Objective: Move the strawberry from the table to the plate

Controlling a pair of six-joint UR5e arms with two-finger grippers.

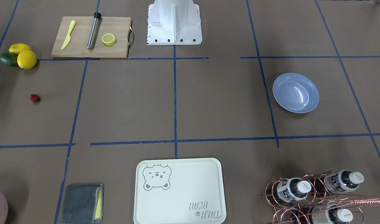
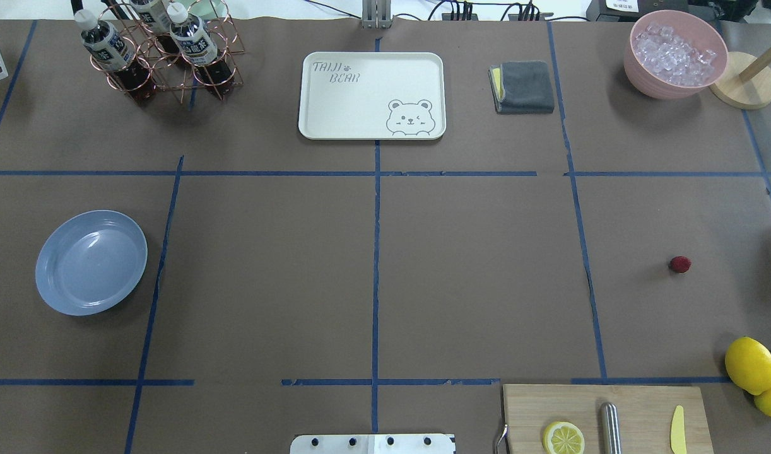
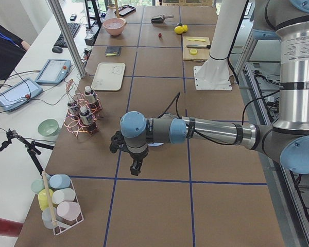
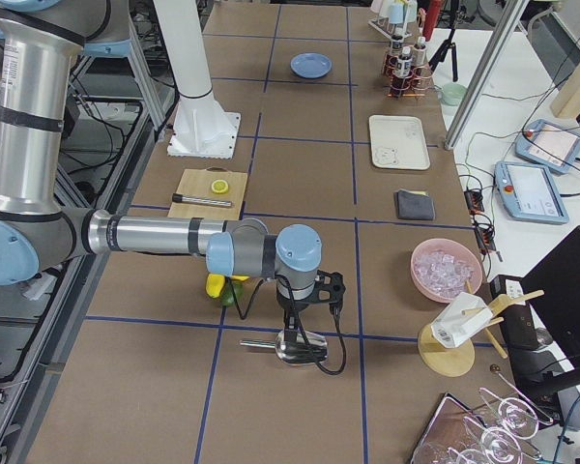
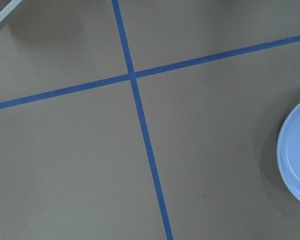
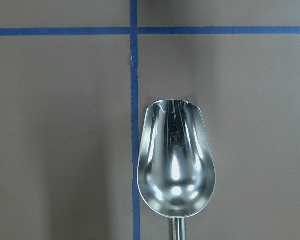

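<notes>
The strawberry (image 2: 679, 264) is a tiny dark-red berry lying alone on the table (image 2: 474, 277), on the right of the overhead view (image 1: 34, 98). Far across from it, on the left, rests the light-blue plate (image 2: 91, 262) with nothing in it (image 1: 295, 92). Its rim shows at the right edge of the left wrist view (image 5: 296, 155). My left gripper (image 3: 136, 171) hangs over the table beside the plate; I cannot tell if it is open or shut. My right gripper (image 4: 295, 324) hangs above a metal scoop (image 6: 175, 165), well away from the strawberry; it is open.
Two lemons (image 2: 749, 365) and a green fruit lie near the strawberry. A cutting board (image 2: 606, 416) carries a lemon half, a metal cylinder and a yellow knife. At the far edge stand a bear tray (image 2: 371, 94), a bottle rack (image 2: 158, 57), a grey cloth (image 2: 523, 87) and an ice bowl (image 2: 674, 53).
</notes>
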